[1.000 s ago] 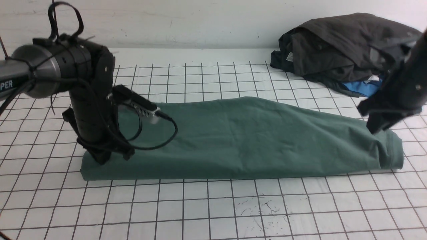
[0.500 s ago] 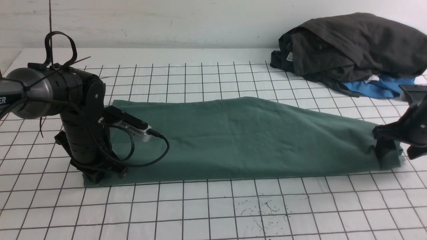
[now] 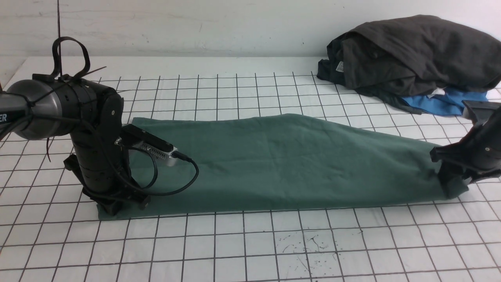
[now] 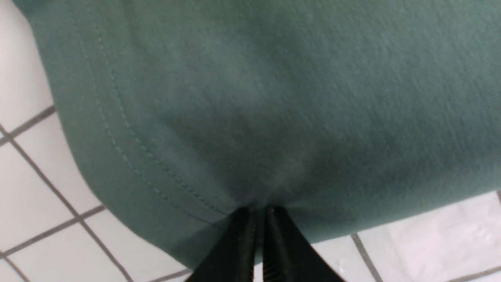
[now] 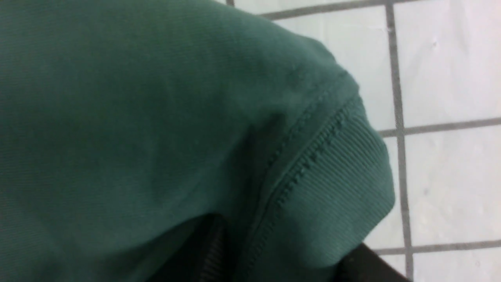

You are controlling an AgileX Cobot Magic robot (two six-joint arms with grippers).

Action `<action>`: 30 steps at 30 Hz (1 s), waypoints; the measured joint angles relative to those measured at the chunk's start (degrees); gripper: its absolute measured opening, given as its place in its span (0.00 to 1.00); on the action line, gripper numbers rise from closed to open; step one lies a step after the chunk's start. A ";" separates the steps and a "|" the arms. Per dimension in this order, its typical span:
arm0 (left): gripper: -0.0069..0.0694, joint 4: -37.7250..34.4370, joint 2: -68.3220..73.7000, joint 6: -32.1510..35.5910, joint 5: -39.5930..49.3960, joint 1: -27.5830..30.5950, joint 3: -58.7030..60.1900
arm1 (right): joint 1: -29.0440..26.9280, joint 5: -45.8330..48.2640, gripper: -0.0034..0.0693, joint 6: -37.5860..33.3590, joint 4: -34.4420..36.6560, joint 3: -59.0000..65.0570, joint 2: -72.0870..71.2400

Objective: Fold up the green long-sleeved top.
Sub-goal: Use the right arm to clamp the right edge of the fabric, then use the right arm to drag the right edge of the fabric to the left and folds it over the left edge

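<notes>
The green long-sleeved top (image 3: 289, 164) lies folded in a long strip across our gridded worktop (image 3: 250, 243). Our left jaws are closed on its near left corner. Our right jaws straddle the ribbed edge at its right end, and they do not grip yet.

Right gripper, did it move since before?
Yes. The right gripper came down toward the table onto the green top's right end, farther below the blue cloth.
</notes>
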 joint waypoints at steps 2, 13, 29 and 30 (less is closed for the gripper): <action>0.12 0.00 -0.23 -0.21 0.05 0.00 0.06 | 0.06 0.00 0.31 -0.87 0.16 0.00 -0.06; 0.12 0.39 -16.89 -2.10 2.74 0.11 0.54 | 0.11 2.07 0.08 3.36 -15.13 -0.17 -13.77; 0.12 0.39 -42.51 -2.47 10.21 0.11 0.54 | 31.01 9.38 0.08 -3.56 -1.64 -25.28 -15.34; 0.12 0.39 -43.41 -2.47 11.05 0.11 0.54 | 32.96 9.38 0.08 -3.32 -0.91 -26.89 -13.25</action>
